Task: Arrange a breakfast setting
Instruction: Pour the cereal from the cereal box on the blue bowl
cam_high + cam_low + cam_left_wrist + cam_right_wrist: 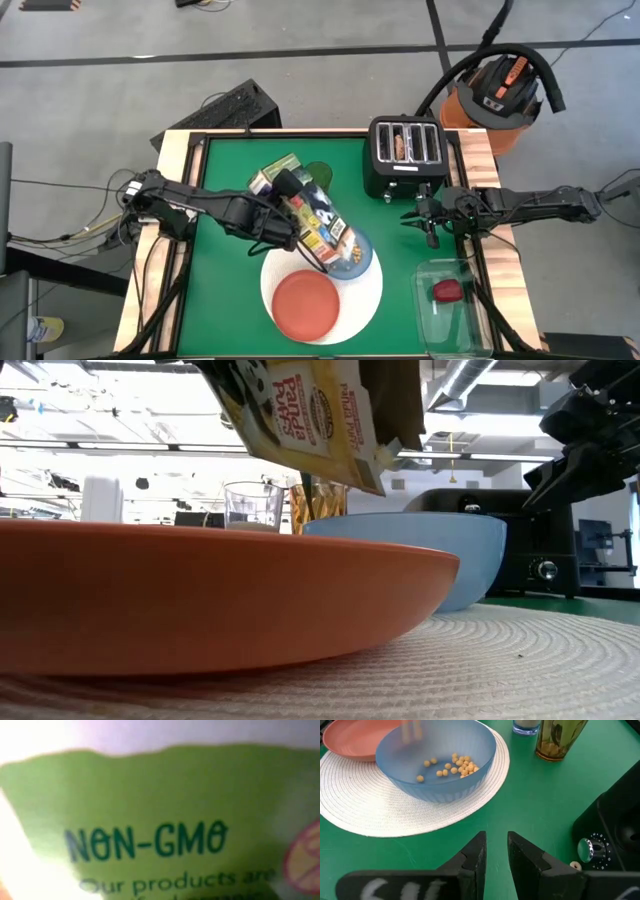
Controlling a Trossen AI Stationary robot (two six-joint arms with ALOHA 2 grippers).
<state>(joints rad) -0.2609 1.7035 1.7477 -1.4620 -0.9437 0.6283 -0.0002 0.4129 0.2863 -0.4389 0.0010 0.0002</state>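
Bowl catches cereal: left gripper tilts the held box over it; right gripper, narrow, empty, waits at three o'clock.

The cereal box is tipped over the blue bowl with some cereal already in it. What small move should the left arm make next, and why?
Probably hold the tilt a little longer. The left gripper holds the cereal box mouth-down over the light-blue bowl, which has only a thin scatter of cereal pieces in it. The right gripper waits empty beside the toaster.
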